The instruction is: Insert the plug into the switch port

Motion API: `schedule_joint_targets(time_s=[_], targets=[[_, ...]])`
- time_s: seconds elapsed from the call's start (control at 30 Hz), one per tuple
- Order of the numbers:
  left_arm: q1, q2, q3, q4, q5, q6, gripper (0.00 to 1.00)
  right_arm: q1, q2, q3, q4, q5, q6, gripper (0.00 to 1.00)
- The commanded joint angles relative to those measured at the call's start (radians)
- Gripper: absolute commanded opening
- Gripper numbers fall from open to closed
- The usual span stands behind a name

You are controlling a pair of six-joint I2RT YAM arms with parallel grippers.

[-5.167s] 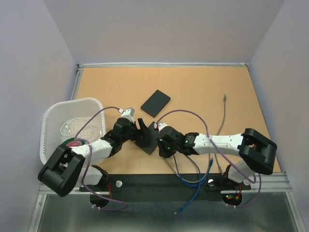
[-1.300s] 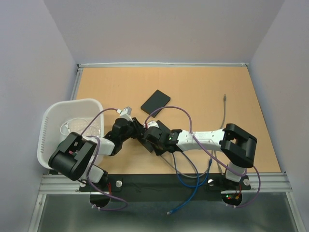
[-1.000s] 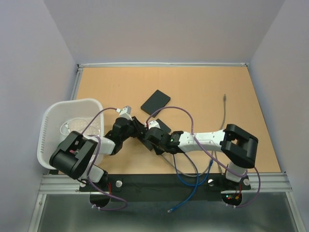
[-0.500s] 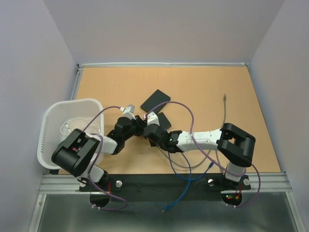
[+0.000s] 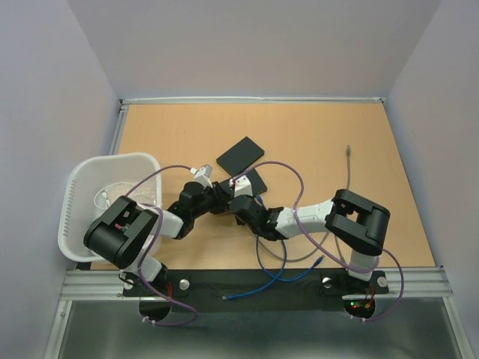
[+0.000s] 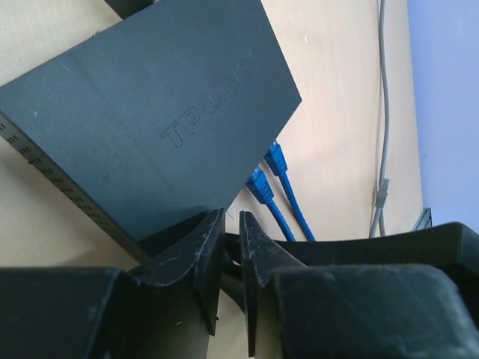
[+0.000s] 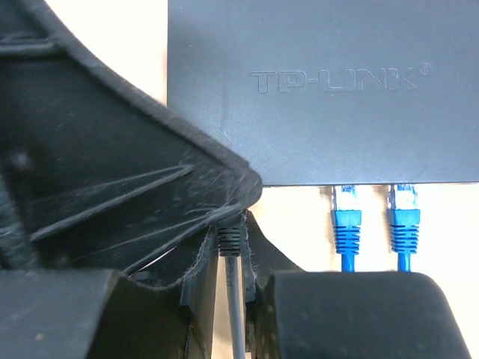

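Black and flat, the switch lies near the middle of the table, logo up, with two blue plugs seated side by side in its near edge. The right arm stretches low from its base leftward across the table, forearm almost level. The right gripper faces that port edge, its fingers clamped on the black-booted plug of a grey cable. The boot sits left of the blue pair, just beside the edge. Its tip is hidden, so whether it is in a port cannot be told. The left arm is folded, elbow by the white basket, forearm reaching right. The left gripper rests at the switch's corner, fingers drawn nearly together with only a slit between them.
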State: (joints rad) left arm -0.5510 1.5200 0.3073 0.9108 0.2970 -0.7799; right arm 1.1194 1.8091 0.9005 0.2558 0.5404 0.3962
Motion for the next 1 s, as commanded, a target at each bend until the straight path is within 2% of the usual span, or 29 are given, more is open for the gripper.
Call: schedule_joint_targets(time_s=[0.0,0.07,0.13,0.2,0.23,0.37,0.43,0.47,0.63,0.73,0.87,0.97], targets=[[-0.050,0.039,-0.054,-0.190,0.156,0.014,0.29,-0.032,-0.044,0.017,0.359,0.078,0.047,0.00],[-0.050,0.028,-0.060,-0.185,0.154,0.014,0.32,-0.032,-0.042,-0.006,0.359,0.066,0.056,0.02],[-0.050,0.020,-0.063,-0.181,0.151,0.014,0.36,-0.032,-0.042,-0.015,0.356,0.058,0.056,0.10],[-0.049,0.009,-0.068,-0.179,0.146,0.014,0.39,-0.032,-0.050,-0.021,0.346,0.050,0.056,0.28],[-0.049,0.005,-0.069,-0.179,0.146,0.013,0.40,-0.032,-0.053,-0.026,0.339,0.044,0.056,0.40],[-0.049,0.014,-0.065,-0.179,0.145,0.013,0.42,-0.032,-0.083,-0.058,0.316,0.009,0.076,0.54],[-0.049,0.020,-0.062,-0.179,0.145,0.013,0.42,-0.026,-0.109,-0.086,0.307,-0.013,0.090,0.57],[-0.049,0.023,-0.060,-0.179,0.146,0.013,0.42,-0.009,-0.119,-0.090,0.306,-0.017,0.089,0.62],[-0.050,0.026,-0.059,-0.179,0.143,0.013,0.42,0.068,-0.194,-0.113,0.260,-0.042,0.063,0.67],[-0.050,0.026,-0.057,-0.179,0.145,0.011,0.42,0.103,-0.290,-0.126,0.208,0.015,0.056,0.69],[-0.050,0.017,-0.062,-0.179,0.139,0.010,0.42,0.102,-0.381,-0.156,0.140,0.146,0.040,0.72],[-0.050,-0.013,-0.073,-0.176,0.126,0.010,0.42,0.070,-0.493,-0.183,0.094,0.179,0.021,0.75]])
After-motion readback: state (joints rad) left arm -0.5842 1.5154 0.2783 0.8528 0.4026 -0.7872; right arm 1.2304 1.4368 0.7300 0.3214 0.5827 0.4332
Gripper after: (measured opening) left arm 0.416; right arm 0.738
